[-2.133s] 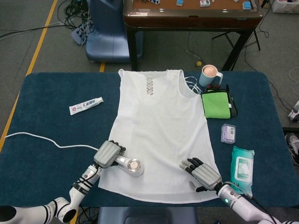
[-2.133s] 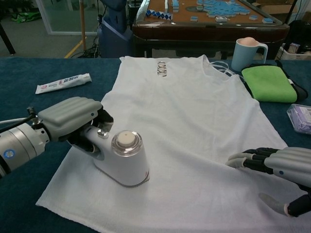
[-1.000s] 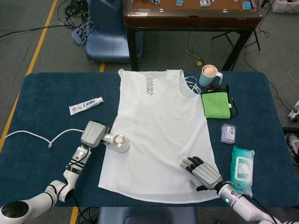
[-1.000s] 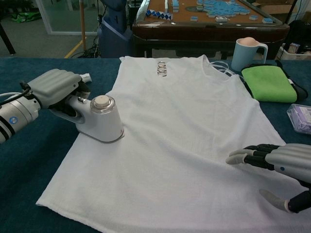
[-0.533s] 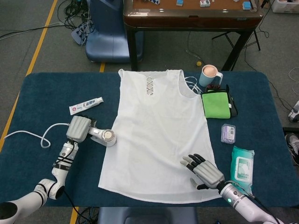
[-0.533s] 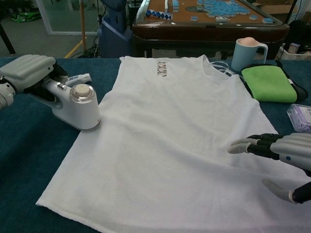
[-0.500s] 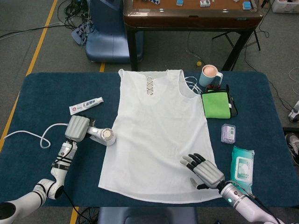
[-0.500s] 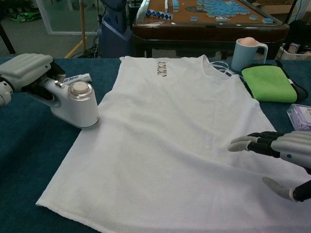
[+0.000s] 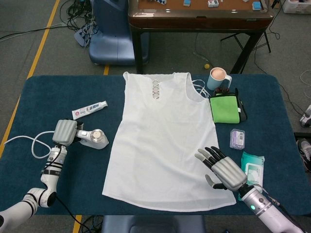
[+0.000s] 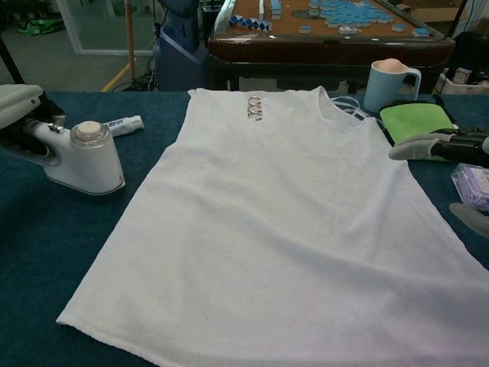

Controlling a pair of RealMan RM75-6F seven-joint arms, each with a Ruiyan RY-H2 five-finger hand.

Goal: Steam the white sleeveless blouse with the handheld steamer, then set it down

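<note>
**Steamer carried off the blouse to the bare table**

Since the earlier frames the steamer has been drawn off the lower hem, across the edge at 9 o'clock and onto the blue table. The right hand has been lifted from the cloth near the 5 o'clock corner.

The blouse is spread flat at the table's centre, neckline toward 12 o'clock, so that the whole front is offered to the steam head. The steamer is now seen just beside the blouse, at about 9 o'clock from it and apart from the fabric, its base apparently on or close to the table. This is judged to be the setting-down step, with steaming done. The cord is looped behind it toward the table's edge.

The steamer's handle is gripped by the left hand, fingers wrapped around it; release has not yet been made. The right hand is held over the blouse's edge at about 4 o'clock, fingers spread, nothing grasped; from the chest view it appears raised clear of the fabric.
</note>
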